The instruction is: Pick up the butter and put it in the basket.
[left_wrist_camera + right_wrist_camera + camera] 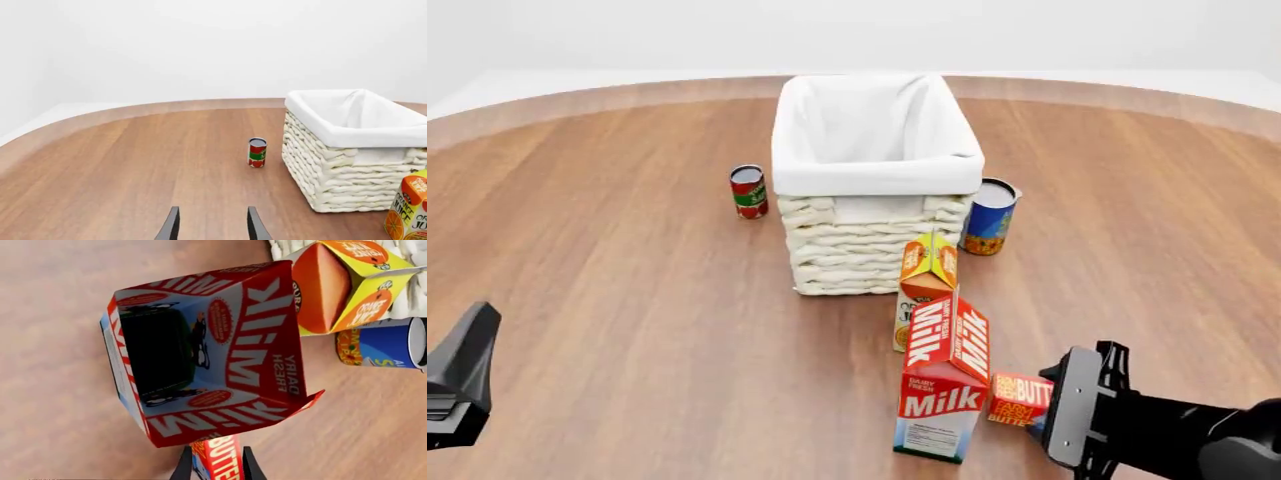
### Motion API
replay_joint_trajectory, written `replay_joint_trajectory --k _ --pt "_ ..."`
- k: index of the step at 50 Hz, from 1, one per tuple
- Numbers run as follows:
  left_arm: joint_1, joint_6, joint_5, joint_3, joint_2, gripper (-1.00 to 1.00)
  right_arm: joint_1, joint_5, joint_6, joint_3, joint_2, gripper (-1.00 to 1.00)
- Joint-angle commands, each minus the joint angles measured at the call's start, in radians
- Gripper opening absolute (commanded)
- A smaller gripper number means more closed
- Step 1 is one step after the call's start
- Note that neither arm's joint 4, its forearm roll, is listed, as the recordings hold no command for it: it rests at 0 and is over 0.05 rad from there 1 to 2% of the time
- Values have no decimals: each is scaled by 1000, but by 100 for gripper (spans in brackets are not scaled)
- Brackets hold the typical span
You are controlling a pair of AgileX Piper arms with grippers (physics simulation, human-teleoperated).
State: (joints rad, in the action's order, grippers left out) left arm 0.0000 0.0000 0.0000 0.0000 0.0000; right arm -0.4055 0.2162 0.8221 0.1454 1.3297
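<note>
While one butter (pixel 1021 396) sits gripped, two cans (pixel 747 191) stand.

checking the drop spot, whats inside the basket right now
Only the white cloth liner shows inside the basket; no items visible. Its near wall hides the front part of the floor.

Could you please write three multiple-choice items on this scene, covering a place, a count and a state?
1. Where is the butter? A in the basket; B beside the milk carton; C by the red can.
2. How many cans stand by the basket? A one; B two; C three.
3. The right gripper is: A open; B out of view; C shut on the butter.

Key: 1 B, it sits against the carton's side; 2 B, the red can and the blue can flank the basket; 3 C, its fingers press the box's faces.
</note>
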Motion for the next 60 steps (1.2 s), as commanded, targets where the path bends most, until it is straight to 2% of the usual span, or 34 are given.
replay_joint_trajectory --k 1,14,22,40,41,42,54,56,58,60 --pt "0 0 0 0 0 100 -37 67 74 28 115 -100" --pt "0 0 0 0 0 100 -19 -11 92 21 13 -100" --pt "0 0 0 0 0 100 9 -127 112 13 -133 -100" --pt "0 0 0 0 0 100 66 -312 154 29 -342 -100" --pt "0 0 0 0 0 100 101 -528 185 81 -559 -100" --pt "0 0 0 0 0 100 104 -548 189 85 -578 -100" --pt "0 0 0 0 0 100 111 -605 194 115 -641 -100" --pt "0 0 0 0 0 100 103 -621 186 130 -662 -100" --pt "0 0 0 0 0 100 83 -635 153 159 -680 -100" --pt "0 0 0 0 0 100 81 -629 155 160 -688 -100"
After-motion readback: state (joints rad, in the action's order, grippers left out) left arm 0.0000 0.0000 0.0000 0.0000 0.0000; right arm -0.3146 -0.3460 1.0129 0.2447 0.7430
